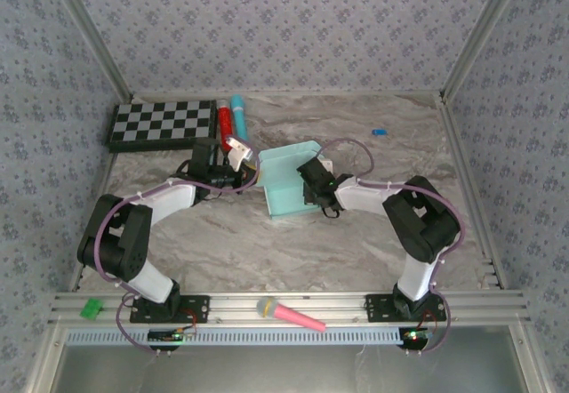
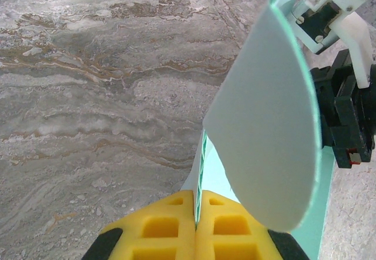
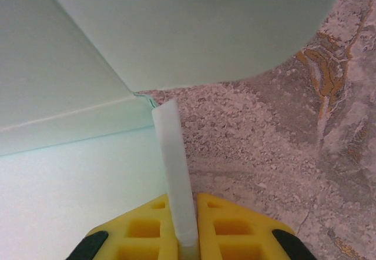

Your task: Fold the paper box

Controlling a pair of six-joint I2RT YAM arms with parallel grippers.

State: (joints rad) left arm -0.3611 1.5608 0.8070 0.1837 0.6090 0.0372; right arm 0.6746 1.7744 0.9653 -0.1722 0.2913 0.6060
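Observation:
The pale aqua paper box (image 1: 286, 180) stands partly folded in the middle of the marble table, between the two arms. My left gripper (image 1: 238, 169) is at its left side, shut on a thin edge of the paper box (image 2: 202, 154), which runs up between the yellow pads (image 2: 170, 225). A rounded flap (image 2: 270, 125) curves over on the right of that view. My right gripper (image 1: 309, 178) is at the box's right side, shut on a narrow white strip of the paper box (image 3: 176, 172) between its yellow pads (image 3: 223, 227); box panels (image 3: 70, 95) lie to the left and above.
A checkerboard (image 1: 164, 124) lies at the back left, with a red marker (image 1: 227, 123) and a turquoise marker (image 1: 240, 117) beside it. A small blue piece (image 1: 379, 132) sits at the back right. A pink microphone (image 1: 289, 314) and a green piece (image 1: 91, 307) rest on the front rail.

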